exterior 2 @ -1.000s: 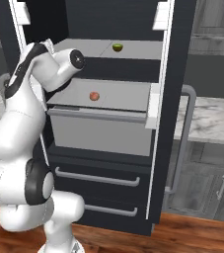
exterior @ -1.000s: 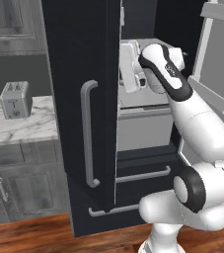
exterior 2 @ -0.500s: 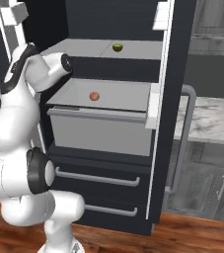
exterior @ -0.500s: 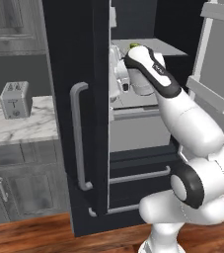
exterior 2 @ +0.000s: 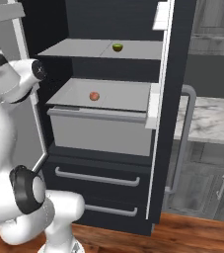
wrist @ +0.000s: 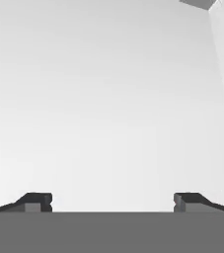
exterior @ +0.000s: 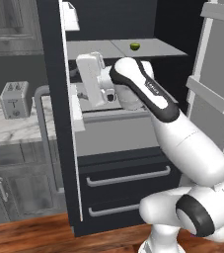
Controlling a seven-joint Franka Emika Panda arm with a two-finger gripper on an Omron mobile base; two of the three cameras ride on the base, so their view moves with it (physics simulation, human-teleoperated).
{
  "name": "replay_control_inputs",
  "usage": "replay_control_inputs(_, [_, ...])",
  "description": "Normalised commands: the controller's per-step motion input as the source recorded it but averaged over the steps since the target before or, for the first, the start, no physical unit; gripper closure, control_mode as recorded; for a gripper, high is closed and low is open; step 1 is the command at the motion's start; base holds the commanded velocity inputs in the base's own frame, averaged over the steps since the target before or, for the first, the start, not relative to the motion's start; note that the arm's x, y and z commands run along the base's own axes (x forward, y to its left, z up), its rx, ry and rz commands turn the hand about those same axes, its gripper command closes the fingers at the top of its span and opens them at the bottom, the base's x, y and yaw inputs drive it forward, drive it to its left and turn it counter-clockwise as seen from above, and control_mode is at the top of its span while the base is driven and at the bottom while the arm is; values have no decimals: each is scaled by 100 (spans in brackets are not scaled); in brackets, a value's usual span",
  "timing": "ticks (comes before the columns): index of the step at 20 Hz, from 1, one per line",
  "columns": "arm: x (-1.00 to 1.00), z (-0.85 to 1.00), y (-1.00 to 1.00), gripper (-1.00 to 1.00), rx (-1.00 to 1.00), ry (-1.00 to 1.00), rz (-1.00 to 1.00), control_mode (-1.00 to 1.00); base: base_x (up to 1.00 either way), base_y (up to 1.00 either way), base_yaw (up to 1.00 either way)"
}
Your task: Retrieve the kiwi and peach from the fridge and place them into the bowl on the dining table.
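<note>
Your claw (wrist: 112, 201) is wide open and holds nothing. Its two dark tips stand far apart, right up close to a plain pale grey wall. The fridge (exterior 2: 103, 20) stands open in front of you. The kiwi (exterior 2: 117, 47) sits on the top grey shelf (exterior 2: 74, 48), near the back. The peach (exterior 2: 94, 96) sits on the shelf below, above the big grey drawer (exterior 2: 101, 133). The two fruits are well apart. Your white hand is by the left fridge door (exterior: 54, 113). A toaster (exterior: 14, 99) sits on the marble counter (exterior: 10, 129) to the left.
</note>
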Motion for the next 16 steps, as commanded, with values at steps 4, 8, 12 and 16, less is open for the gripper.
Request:
replay_control_inputs(4, [-60,42,-94,-100,-13,-34,-7,-100,0,0,0])
replay_control_inputs(8, [-40,37,-100,-100,-28,-20,-7,-100,0,0,0])
replay_control_inputs(12, [-24,1,-97,-100,-47,-5,-2,-100,0,0,0])
replay_control_inputs(16, [-38,-6,-87,-100,-56,-9,0,-100,0,0,0])
